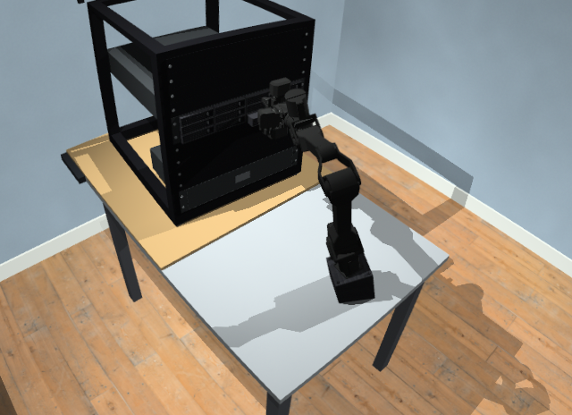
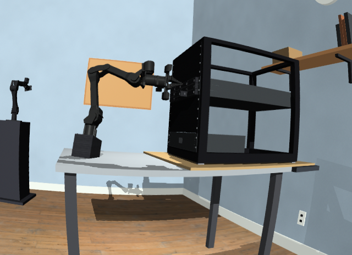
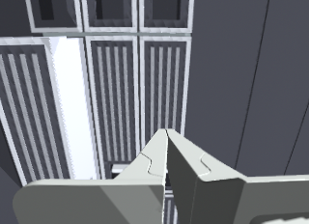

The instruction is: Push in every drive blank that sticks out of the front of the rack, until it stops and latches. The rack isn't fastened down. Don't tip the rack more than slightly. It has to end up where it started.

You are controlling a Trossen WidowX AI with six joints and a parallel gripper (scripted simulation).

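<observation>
The black open-frame rack (image 1: pixel 203 91) stands on a tan board at the back of the table and also shows in the exterior view (image 2: pixel 232 101). A band of drive bays (image 1: pixel 216 117) crosses its front at mid height. In the wrist view the blanks are striped panels. The left one (image 3: pixel 24 113) sticks out and shows a bright side face (image 3: pixel 68 103). The middle one (image 3: pixel 112 98) and the right one (image 3: pixel 163 84) look level with each other. My gripper (image 3: pixel 164 136) (image 2: pixel 180 83) is shut and empty, its tips at the right blank's face. I cannot tell whether they touch it.
The tan board (image 1: pixel 138 207) lies under the rack. A wider unit (image 1: pixel 239 177) fills the rack's bottom front. The arm's base (image 1: pixel 353 281) stands on the grey table half. A wall shelf (image 2: pixel 318 57) hangs behind the rack, and a black stand (image 2: pixel 12 158) is on the floor at left.
</observation>
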